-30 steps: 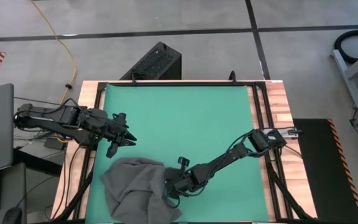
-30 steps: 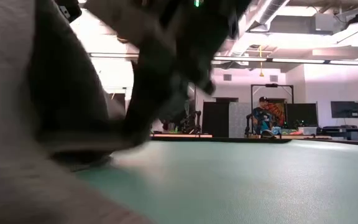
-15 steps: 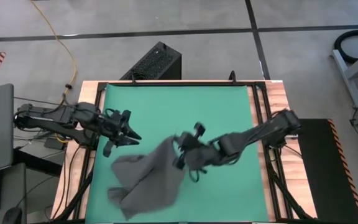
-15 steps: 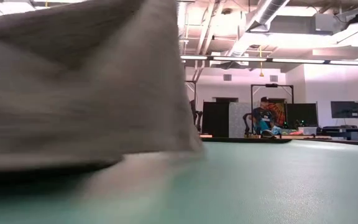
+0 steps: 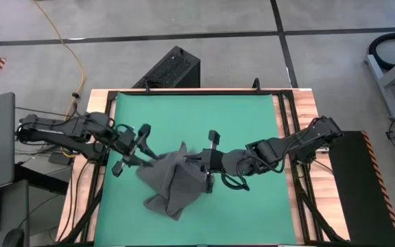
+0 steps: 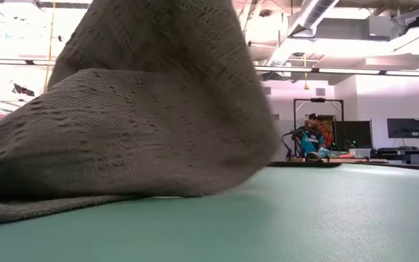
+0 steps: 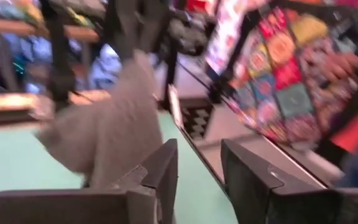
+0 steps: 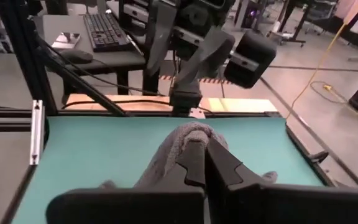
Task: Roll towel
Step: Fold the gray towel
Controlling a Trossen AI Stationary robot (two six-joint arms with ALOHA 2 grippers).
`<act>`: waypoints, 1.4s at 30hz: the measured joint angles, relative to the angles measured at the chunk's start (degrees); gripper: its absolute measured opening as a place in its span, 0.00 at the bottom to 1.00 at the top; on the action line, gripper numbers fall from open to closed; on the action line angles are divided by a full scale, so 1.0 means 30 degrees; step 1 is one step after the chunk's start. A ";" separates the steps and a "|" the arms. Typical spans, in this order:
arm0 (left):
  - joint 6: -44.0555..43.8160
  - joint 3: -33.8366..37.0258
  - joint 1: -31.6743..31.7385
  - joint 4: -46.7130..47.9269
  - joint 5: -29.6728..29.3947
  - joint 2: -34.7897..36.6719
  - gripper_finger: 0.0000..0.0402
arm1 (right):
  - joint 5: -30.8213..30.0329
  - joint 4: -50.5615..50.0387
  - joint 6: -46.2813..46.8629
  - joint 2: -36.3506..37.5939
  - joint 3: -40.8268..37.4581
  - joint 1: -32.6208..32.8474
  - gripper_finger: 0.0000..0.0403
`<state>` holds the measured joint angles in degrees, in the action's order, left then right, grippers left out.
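The dark grey towel (image 5: 172, 182) is bunched up left of the middle of the green mat (image 5: 238, 116). It fills the left of the low view (image 6: 122, 109), rising to a peak. My right gripper (image 5: 197, 163) is shut on its raised part. My left gripper (image 5: 137, 149) is open just left of the towel, with nothing between its fingers (image 7: 163, 168). The towel shows beyond them in the left wrist view (image 7: 104, 130). I see no white tag. My right gripper pinches a bunched fold of the towel (image 8: 184, 134) between its two shut fingers, several layers. The fingers come level from the table's right side. The held part is lifted, the cloth drapes slack below it, and its lower end (image 6: 49, 204) lies on the mat.
A wooden frame with black rails (image 5: 290, 137) runs round the mat. A black box (image 5: 173, 68) stands on the floor behind the table. Bare mat lies at the far and right sides. A person (image 6: 308, 135) sits far off in the room.
My right gripper has gone up and toward the far edge with the towel. The towel, a heap at the near left a second ago, is drawn up into a peak nearer the middle, its lower end trailing on the mat. My left gripper has moved slightly toward the towel.
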<state>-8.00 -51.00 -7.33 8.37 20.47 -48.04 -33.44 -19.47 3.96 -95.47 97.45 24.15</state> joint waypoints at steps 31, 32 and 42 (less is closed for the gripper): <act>0.0792 -0.0015 0.4750 -0.0546 0.9036 -0.6870 0.55 | 0.0774 0.1082 0.1018 -0.3241 -0.0073 0.2629 0.03; 0.0371 -0.0022 0.4992 -0.1108 0.9943 -0.7235 0.55 | 0.0776 0.1014 0.1003 -0.3257 -0.0073 0.2626 0.03; -0.2964 -0.0003 0.5563 -0.5919 1.4541 -1.1014 0.55 | 0.0774 0.0651 0.0730 -0.3274 -0.0073 0.2516 0.03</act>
<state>-16.89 -51.01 9.36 -9.38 64.09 -81.08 -31.11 -17.52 6.15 -105.30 97.23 31.70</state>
